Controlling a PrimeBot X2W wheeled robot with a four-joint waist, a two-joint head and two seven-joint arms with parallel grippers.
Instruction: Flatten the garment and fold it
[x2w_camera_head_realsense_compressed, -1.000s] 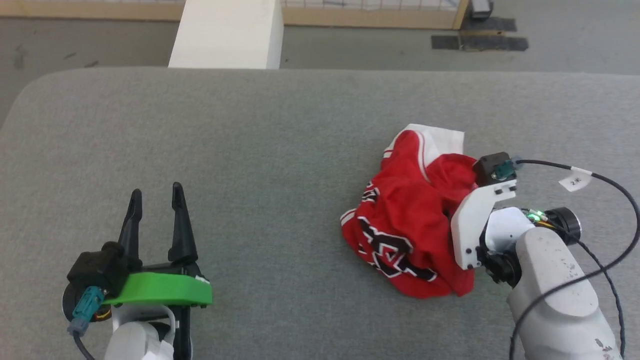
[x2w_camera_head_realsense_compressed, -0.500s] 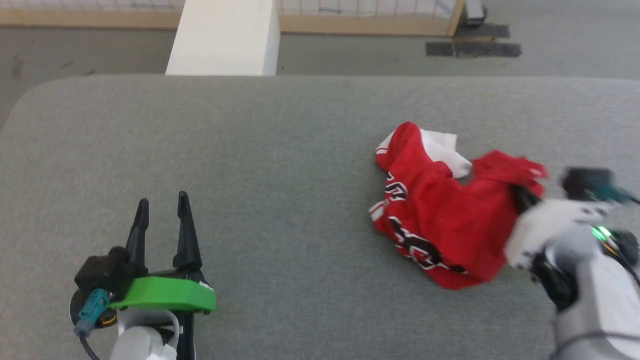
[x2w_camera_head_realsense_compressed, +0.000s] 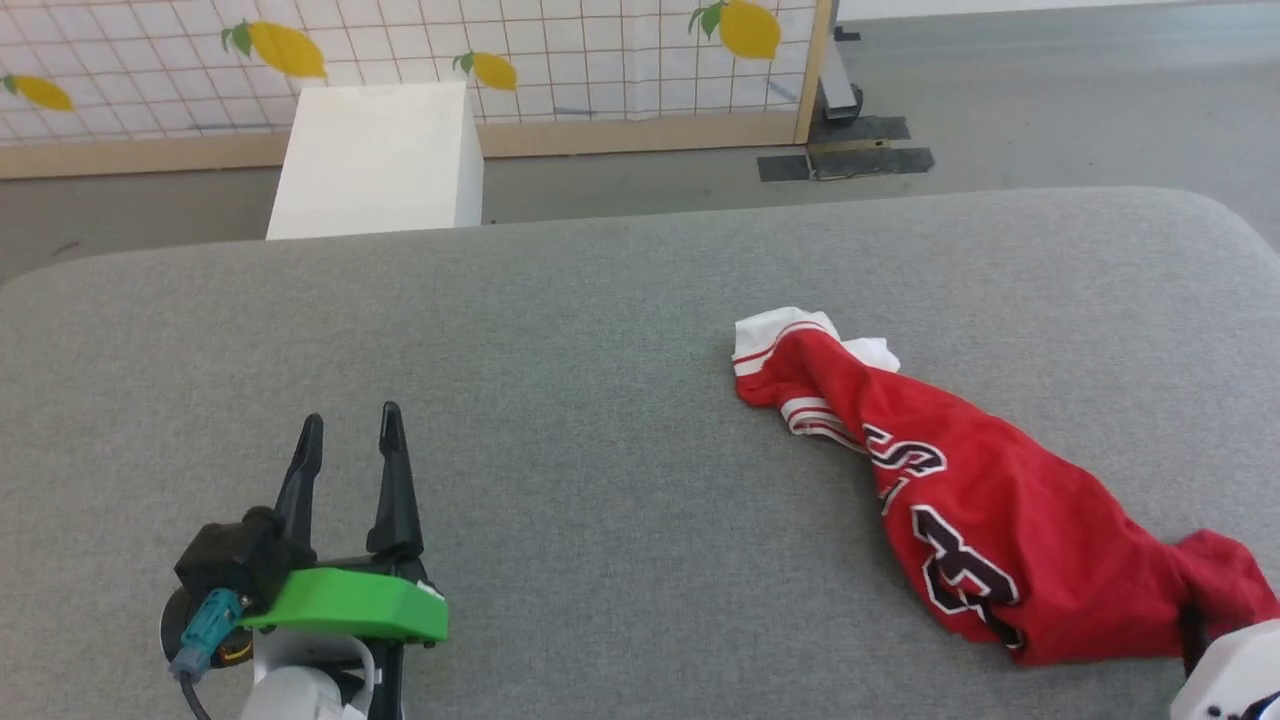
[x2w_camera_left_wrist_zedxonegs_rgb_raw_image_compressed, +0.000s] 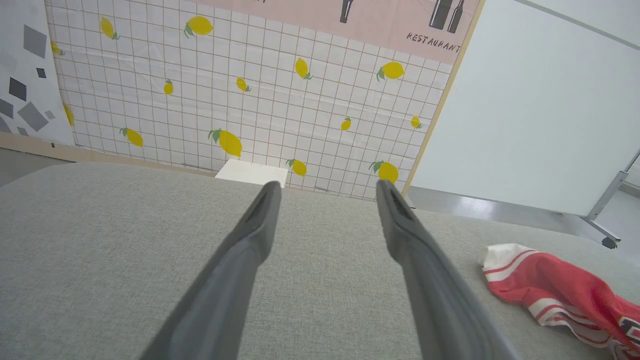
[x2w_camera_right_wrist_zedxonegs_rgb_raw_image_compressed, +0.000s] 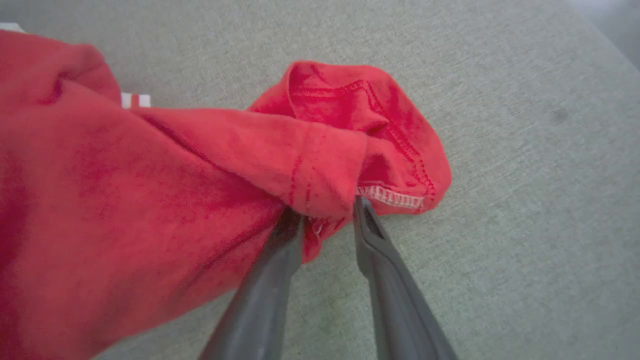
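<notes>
Okay, the shirt (x2w_camera_head_realsense_compressed: 1000, 520) has gone from a crumpled heap a second ago to a long red rope. It now runs from the white sleeve out at mid-right down to the near right corner of the pad (x2w_camera_head_realsense_compressed: 600, 350). My head camera has tipped up too, so I'm discounting that shift, but the stretch itself is real. The right gripper (x2w_camera_right_wrist_zedxonegs_rgb_raw_image_compressed: 330, 215) has dragged to that near corner with a bunch of hem (x2w_camera_right_wrist_zedxonegs_rgb_raw_image_compressed: 395, 197) between its fingertips. The jaws stand partly apart around that fold, and I can't tell whether they are pinching it or letting it slip. The left gripper (x2w_camera_head_realsense_compressed: 350, 435) has only shifted a little. It sits wide open and empty over the near left of the pad, well apart from the shirt. My read is that the pull has lengthened the cloth but not spread it, because the print is twisted along the rope. Flattening is barely begun, and I'd want the left gripper on that far sleeve end next.
</notes>
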